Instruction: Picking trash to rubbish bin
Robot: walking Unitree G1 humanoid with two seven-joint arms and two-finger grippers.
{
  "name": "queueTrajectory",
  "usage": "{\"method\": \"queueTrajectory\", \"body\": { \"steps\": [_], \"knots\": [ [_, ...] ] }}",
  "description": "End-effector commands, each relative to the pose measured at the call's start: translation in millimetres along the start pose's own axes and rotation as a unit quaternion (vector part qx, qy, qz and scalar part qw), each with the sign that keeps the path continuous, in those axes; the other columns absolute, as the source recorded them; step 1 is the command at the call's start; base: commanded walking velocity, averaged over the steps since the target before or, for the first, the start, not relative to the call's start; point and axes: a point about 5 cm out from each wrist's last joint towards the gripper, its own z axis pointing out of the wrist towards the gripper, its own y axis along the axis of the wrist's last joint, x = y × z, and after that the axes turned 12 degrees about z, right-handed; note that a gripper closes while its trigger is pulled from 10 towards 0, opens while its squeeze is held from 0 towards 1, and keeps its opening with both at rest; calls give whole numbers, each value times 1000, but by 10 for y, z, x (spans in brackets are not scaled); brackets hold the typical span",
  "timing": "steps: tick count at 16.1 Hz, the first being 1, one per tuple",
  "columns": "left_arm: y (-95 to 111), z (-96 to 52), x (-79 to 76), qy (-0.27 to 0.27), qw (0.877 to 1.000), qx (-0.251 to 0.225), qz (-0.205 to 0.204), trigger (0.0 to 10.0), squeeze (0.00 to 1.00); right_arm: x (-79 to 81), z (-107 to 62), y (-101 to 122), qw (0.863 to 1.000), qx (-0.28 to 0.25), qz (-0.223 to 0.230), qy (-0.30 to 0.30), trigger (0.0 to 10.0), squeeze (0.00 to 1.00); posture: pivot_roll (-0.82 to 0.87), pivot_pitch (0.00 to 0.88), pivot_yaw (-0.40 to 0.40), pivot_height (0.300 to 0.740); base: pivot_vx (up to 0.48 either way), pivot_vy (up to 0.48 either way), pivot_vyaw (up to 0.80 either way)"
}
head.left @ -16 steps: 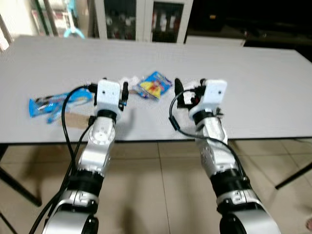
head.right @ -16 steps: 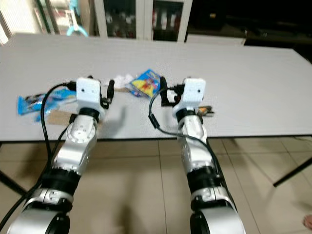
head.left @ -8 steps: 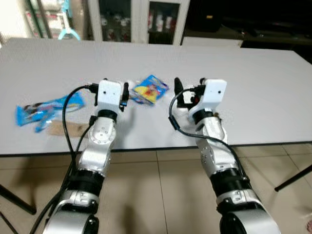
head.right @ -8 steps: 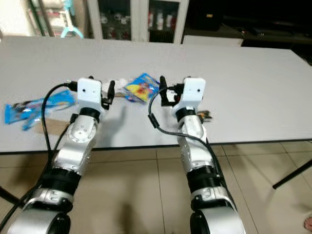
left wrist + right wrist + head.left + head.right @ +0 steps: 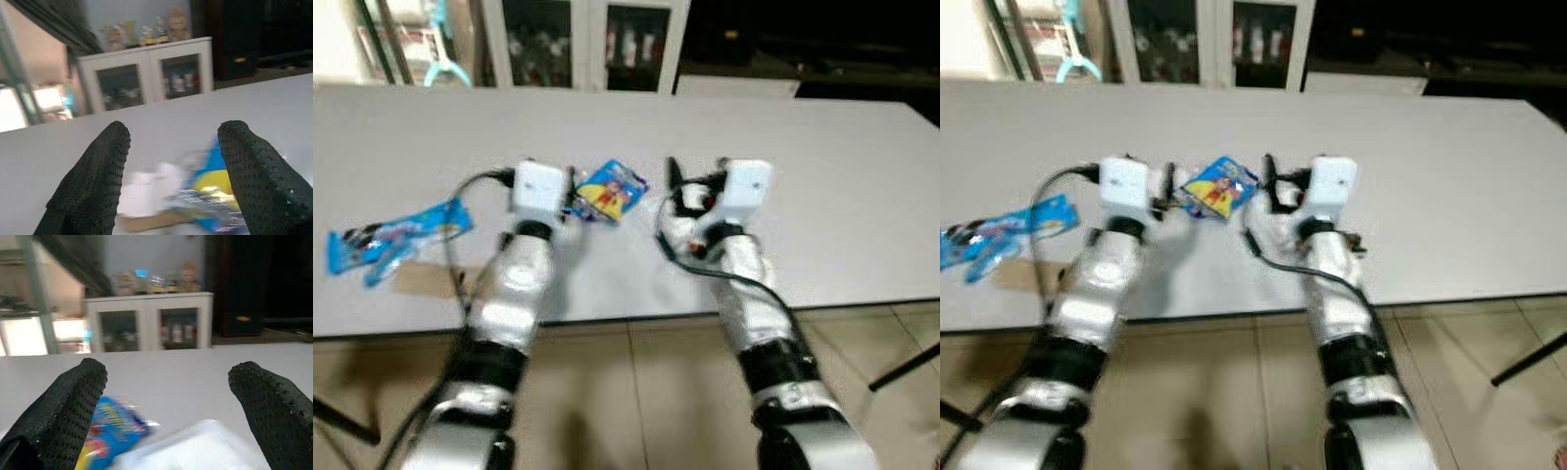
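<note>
We edge closer to the table (image 5: 862,196), both the left gripper (image 5: 171,181) and right gripper (image 5: 166,416) spread wide and empty, the blue-and-yellow wrapper (image 5: 610,189) now lying just ahead between them, nearly within reach.

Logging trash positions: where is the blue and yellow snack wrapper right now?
The blue and yellow snack wrapper lies on the white table, just beyond and between the two pincers, nearer the left pincer.
</note>
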Motion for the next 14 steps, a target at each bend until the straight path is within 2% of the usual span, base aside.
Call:
{"method": "queueTrajectory", "body": {
  "steps": [1,14],
  "knots": [
    [10,16,56,5,1000,-2,10,10000,0,33,22,41,1000,-8,6,5,10000,0,-23,35,-90,740,330,0,0],
    [18,12,53,6,1000,-2,9,10000,0,48,23,40,1000,-6,8,8,10000,0,-24,40,-91,740,343,0,0]
  ]
}}
